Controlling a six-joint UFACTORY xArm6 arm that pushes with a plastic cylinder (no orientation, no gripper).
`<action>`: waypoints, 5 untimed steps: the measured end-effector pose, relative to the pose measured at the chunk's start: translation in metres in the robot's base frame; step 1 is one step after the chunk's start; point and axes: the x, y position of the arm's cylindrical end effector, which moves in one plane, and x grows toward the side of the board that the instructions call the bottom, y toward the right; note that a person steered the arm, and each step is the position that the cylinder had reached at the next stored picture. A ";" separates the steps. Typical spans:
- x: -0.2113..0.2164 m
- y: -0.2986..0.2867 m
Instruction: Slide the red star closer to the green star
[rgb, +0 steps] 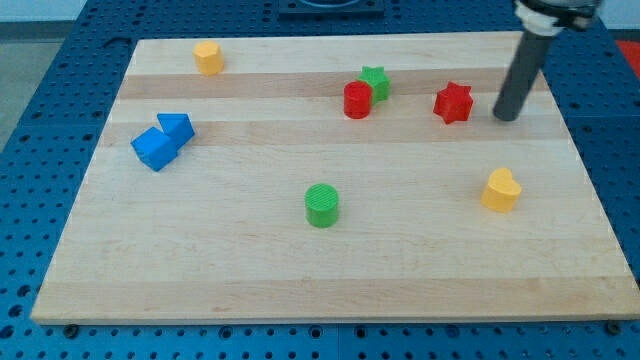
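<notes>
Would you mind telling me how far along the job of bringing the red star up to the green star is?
Nothing looks finished: the red star sits well to the view's right of the green star, with a bare strip of board between them. In hand: my tip stands just to the red star's right, not quite touching, placed for a leftward push. Left: the whole slide toward the green star, whose near side is crowded by the red cylinder.
</notes>
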 end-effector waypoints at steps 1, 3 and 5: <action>-0.009 -0.034; -0.022 -0.029; -0.023 -0.065</action>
